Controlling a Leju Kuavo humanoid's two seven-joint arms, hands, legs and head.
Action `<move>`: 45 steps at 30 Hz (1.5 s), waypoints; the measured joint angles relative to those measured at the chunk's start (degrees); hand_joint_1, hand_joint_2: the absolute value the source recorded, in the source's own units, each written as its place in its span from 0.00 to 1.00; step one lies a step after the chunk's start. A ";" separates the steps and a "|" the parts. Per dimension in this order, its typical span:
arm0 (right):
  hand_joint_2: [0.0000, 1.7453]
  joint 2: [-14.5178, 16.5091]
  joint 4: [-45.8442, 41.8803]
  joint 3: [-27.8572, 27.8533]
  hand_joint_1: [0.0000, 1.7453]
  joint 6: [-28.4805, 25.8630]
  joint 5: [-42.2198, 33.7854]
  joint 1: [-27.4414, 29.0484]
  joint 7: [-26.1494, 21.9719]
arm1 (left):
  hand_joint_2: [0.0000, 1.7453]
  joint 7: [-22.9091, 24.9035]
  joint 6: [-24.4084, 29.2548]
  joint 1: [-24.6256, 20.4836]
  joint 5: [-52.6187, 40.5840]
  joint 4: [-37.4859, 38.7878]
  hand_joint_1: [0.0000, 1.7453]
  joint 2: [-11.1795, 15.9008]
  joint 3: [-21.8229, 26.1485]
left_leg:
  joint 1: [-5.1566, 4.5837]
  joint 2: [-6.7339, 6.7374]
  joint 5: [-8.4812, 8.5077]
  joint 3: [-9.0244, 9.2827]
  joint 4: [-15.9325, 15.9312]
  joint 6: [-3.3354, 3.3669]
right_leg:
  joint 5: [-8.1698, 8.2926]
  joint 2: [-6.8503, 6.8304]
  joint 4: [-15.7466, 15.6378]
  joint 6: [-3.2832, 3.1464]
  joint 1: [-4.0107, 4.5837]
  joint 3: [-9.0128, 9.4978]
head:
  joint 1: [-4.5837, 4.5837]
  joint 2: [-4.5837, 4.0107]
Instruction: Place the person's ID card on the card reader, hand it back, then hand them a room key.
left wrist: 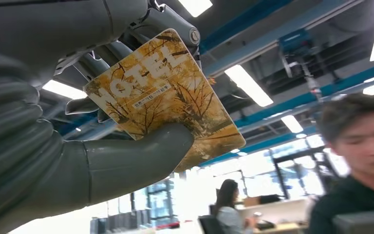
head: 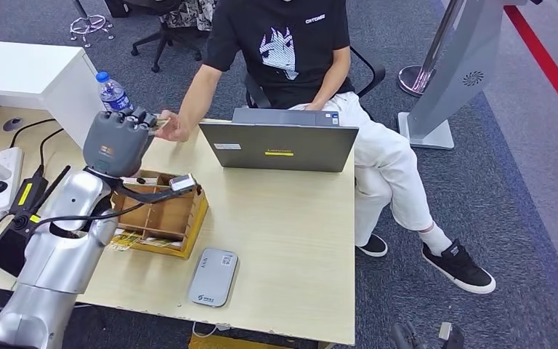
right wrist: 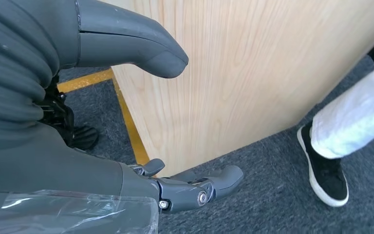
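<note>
My left hand (head: 120, 139) is raised over the far left of the desk and pinches a yellow room key card (left wrist: 163, 100) printed with autumn trees and the word HOTEL, held between thumb and fingers. The card's edge (head: 161, 122) meets the person's hand (head: 174, 129), which reaches in across the desk. The grey card reader (head: 213, 277) lies flat near the desk's front edge with nothing on it. My right hand (right wrist: 126, 117) hangs beside the desk's wooden side panel, its fingers apart and holding nothing.
A wooden compartment box (head: 161, 216) with cards sits under my left forearm. A closed-back laptop (head: 279, 145) stands before the seated person. A water bottle (head: 112, 91), a power strip (head: 3, 167) and cables lie at the left. The person's shoe (right wrist: 327, 170) is near my right hand.
</note>
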 joint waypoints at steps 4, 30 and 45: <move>1.00 0.00 0.00 -1.39 0.00 0.02 -0.02 0.45 -0.42 | 1.00 -2.33 -0.14 5.44 2.08 -4.15 1.00 -0.04 -3.10 | 0.00 -0.01 -0.02 -0.01 0.00 0.01 | -0.01 0.00 -0.01 0.01 0.00 0.00 | 0.00 0.00; 1.00 0.00 0.00 -5.72 0.00 -0.31 4.11 0.61 -0.08 | 1.00 -3.06 -1.14 21.11 3.90 4.78 1.00 2.09 -13.30 | 0.00 -0.02 -0.01 -0.02 -0.03 0.02 | -0.01 -0.03 -0.01 0.01 0.00 0.00 | -0.01 0.00; 1.00 0.22 0.01 -6.57 0.00 -0.75 5.65 -0.04 -0.03 | 1.00 0.44 9.25 18.03 -1.35 11.28 1.00 -2.35 -13.69 | -0.01 -0.12 0.02 -0.03 0.03 0.03 | 0.01 -0.13 -0.01 0.02 -0.01 0.02 | 0.01 0.00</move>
